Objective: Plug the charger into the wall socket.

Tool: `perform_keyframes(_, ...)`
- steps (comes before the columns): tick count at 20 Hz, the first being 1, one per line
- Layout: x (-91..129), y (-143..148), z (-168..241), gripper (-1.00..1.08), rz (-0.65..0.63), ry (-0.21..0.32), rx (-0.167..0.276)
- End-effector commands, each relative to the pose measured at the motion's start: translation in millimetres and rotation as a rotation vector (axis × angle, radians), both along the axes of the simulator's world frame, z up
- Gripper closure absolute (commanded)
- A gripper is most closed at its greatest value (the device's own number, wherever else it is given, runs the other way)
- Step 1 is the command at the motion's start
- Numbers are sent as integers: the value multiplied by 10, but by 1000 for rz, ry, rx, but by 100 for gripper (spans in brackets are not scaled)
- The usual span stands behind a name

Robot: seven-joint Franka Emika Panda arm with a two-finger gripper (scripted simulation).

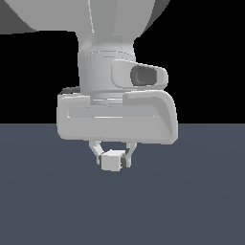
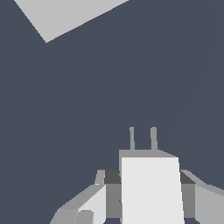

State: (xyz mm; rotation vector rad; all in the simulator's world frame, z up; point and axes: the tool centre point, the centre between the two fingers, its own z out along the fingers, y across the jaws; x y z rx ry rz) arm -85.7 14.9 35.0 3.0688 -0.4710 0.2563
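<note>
My gripper (image 1: 114, 159) hangs below the arm, shut on the charger (image 1: 111, 161), a small white block held between the two fingers a little above the floor. In the wrist view the charger (image 2: 151, 188) fills the gap between the fingers (image 2: 94, 203), and its two thin grey prongs (image 2: 142, 139) point away from the hand. A corner of a pale flat panel (image 2: 65, 15), which I take for the wall socket, shows at the picture's edge, well apart from the prongs. Its centre dots are out of view. The socket does not show in the exterior view.
A dark blue-grey floor (image 1: 201, 201) spreads under the gripper in both views. The arm's bulky grey wrist (image 1: 117, 115) fills the upper middle of the exterior view against a black background.
</note>
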Motion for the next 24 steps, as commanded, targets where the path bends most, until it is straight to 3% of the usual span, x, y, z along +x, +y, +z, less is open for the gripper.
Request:
perform_keyframes(1, 34, -50, 67, 108, 54, -1, -1)
perform_keyframes(24, 384, -332, 581, 108, 490, 0, 0)
